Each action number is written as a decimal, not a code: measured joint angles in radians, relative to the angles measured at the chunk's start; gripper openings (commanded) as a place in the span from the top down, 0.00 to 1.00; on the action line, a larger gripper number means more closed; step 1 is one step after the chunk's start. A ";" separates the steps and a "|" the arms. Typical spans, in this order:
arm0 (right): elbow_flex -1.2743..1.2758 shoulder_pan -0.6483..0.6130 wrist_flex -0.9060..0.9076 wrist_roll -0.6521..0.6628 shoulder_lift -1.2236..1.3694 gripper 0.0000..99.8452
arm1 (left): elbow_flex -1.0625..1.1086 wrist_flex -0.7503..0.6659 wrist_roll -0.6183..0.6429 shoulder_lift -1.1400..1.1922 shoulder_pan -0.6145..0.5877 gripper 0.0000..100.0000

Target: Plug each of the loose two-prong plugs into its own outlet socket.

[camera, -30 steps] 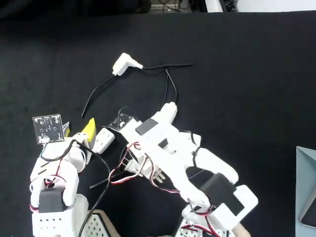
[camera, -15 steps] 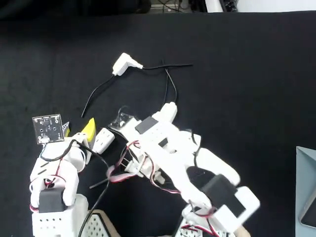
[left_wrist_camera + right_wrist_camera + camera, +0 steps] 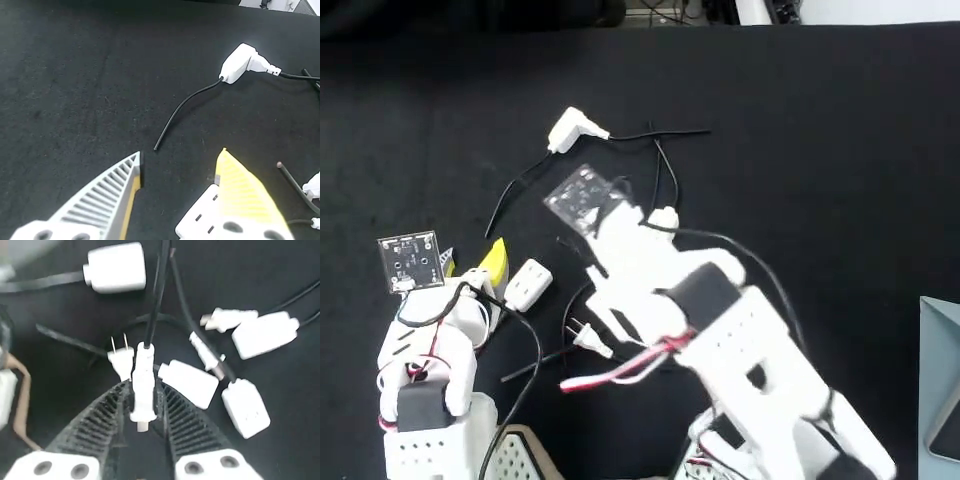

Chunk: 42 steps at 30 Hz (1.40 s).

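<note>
Right gripper (image 3: 144,396): black fingers pressed together on a slim white plug (image 3: 142,367), which lies lengthwise between them. A black cable (image 3: 159,285) leaves the plug's far end.

Left gripper (image 3: 180,156): fingers spread wide, holding nothing. Its yellow finger (image 3: 245,195) overlaps one edge of the white socket block (image 3: 197,222); whether they touch cannot be told.

Positions from the high view, taken from the socket block (image 3: 528,285):
- A loose two-prong plug (image 3: 585,337) lies on the black table (image 3: 840,150) to the block's right and nearer the arm bases, apart from it.
- Another white socket block, with a plug (image 3: 570,128) already in it, lies well beyond the block, on the far side.
- The right arm (image 3: 720,320) reaches over the table to the block's right.
</note>
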 measured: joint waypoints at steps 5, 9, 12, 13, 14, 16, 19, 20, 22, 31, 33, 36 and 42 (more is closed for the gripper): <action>0.092 -0.011 -0.120 -0.061 -0.107 0.99 | -0.003 0.000 0.005 0.000 0.000 0.76; 0.201 -0.092 -0.230 -0.107 -0.149 0.99 | -0.041 0.000 0.092 0.000 0.002 0.76; 0.241 -0.144 -0.288 -0.124 -0.157 0.99 | -0.068 0.000 0.110 0.000 0.054 0.76; 0.245 -0.152 -0.305 -0.126 -0.157 0.99 | -0.075 0.008 0.110 0.000 0.078 0.76; 0.250 -0.160 -0.319 -0.127 -0.157 0.99 | -0.089 0.025 0.110 0.000 0.106 0.76; 0.252 -0.166 -0.331 -0.127 -0.157 0.99 | -0.129 0.071 0.110 0.000 0.155 0.76; 0.252 -0.170 -0.338 -0.129 -0.157 0.99 | -0.209 0.152 0.110 -0.005 0.226 0.76; 0.252 -0.170 -0.338 -0.130 -0.157 0.99 | -0.230 0.176 0.110 -0.006 0.253 0.76; 0.252 -0.170 -0.338 -0.130 -0.157 0.99 | -0.269 0.219 0.107 -0.006 0.304 0.76; 0.252 -0.170 -0.338 -0.129 -0.157 0.99 | -0.327 0.267 0.014 -0.008 0.396 0.76; 0.252 -0.172 -0.338 -0.129 -0.157 0.99 | -0.327 0.267 0.006 -0.008 0.354 0.76; 0.252 -0.172 -0.356 -0.129 -0.157 0.99 | -0.325 0.238 0.005 -0.005 0.216 0.76; 0.282 -0.172 -0.491 -0.129 -0.127 0.99 | -0.301 0.184 0.005 -0.006 -0.161 0.76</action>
